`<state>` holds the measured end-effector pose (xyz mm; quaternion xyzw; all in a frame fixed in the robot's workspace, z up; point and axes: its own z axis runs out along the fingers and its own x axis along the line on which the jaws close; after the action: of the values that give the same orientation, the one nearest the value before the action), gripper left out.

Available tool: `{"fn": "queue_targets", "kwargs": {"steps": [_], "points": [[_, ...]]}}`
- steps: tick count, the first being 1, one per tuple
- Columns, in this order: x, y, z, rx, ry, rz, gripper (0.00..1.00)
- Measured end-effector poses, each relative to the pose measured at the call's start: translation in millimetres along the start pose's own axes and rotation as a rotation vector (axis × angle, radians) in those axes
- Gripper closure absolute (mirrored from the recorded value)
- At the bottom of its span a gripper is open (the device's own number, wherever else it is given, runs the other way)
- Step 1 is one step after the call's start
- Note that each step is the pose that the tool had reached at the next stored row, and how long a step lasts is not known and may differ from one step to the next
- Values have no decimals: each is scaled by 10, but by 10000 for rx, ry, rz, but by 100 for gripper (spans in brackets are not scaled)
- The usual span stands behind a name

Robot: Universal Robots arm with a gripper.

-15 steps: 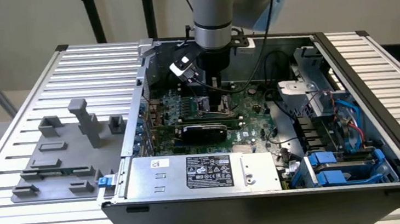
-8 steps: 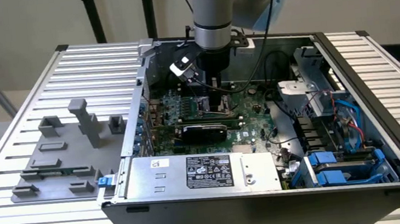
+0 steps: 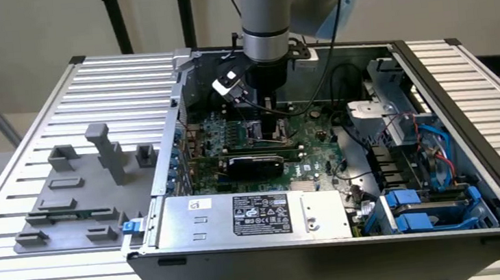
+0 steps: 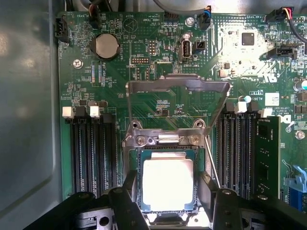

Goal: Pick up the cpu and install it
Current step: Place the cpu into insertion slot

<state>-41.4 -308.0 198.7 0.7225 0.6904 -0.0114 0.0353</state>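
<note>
While the arm points straight down, gripper (image 4: 168, 203) fingers apart astride cpu (image 4: 168, 184), seated in socket (image 4: 165, 139).

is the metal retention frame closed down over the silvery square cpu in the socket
No, the metal retention frame stands flipped open away from the socket, leaving the silvery square cpu uncovered.

Grey fixture blocks (image 3: 77, 198) on the slatted table (image 3: 24, 272), beside an open computer case (image 3: 334, 249) with its power supply (image 3: 248, 216).

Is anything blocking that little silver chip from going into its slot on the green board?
Nothing visible. The square silvery-grey cpu sits over the open socket, whose metal retention frame is flipped up out of the way.
</note>
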Motion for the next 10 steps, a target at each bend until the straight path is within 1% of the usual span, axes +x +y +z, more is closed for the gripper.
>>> {"fn": "queue_targets", "kwargs": {"steps": [2,5,10], "points": [[4,0,2,0,-31,-1,38],[12,-1,5,-3,-55,-2,38],[20,-5,11,-5,-120,-4,38]]}}
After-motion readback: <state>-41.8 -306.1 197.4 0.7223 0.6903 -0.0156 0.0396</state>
